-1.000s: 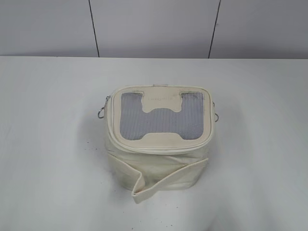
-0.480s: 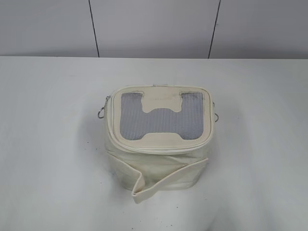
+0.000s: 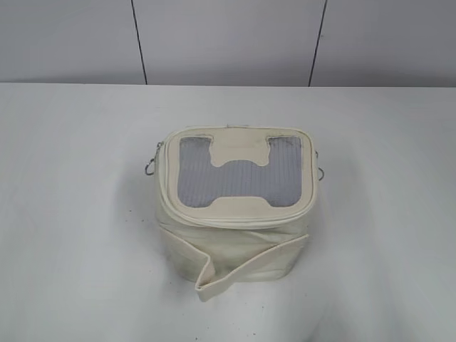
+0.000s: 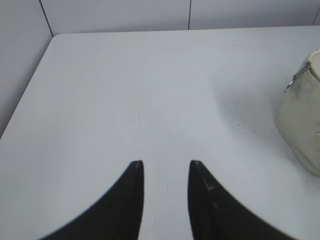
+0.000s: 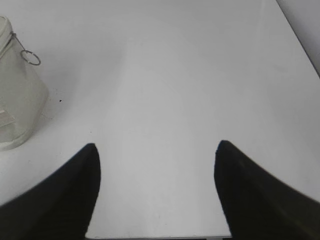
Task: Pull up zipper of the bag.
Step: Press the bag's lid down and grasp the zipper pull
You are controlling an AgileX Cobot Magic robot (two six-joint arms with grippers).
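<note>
The cream-white bag (image 3: pixel 235 206) stands mid-table with its grey mesh lid window (image 3: pixel 239 171) facing up and a loose strap (image 3: pixel 249 274) at its front. The zipper track (image 3: pixel 235 221) runs round the lid rim. A silver ring pull (image 3: pixel 150 169) hangs at the bag's left side, another (image 3: pixel 322 173) at its right. Neither gripper shows in the exterior view. My left gripper (image 4: pixel 166 164) is open and empty above bare table, with the bag (image 4: pixel 301 112) far to its right. My right gripper (image 5: pixel 156 146) is wide open and empty, with the bag (image 5: pixel 17 95) and a ring pull (image 5: pixel 31 58) to its left.
The white table (image 3: pixel 71 214) ends at a grey panelled wall (image 3: pixel 228 39) at the back. The table's left edge (image 4: pixel 27 85) shows in the left wrist view, its right edge (image 5: pixel 300 40) in the right wrist view.
</note>
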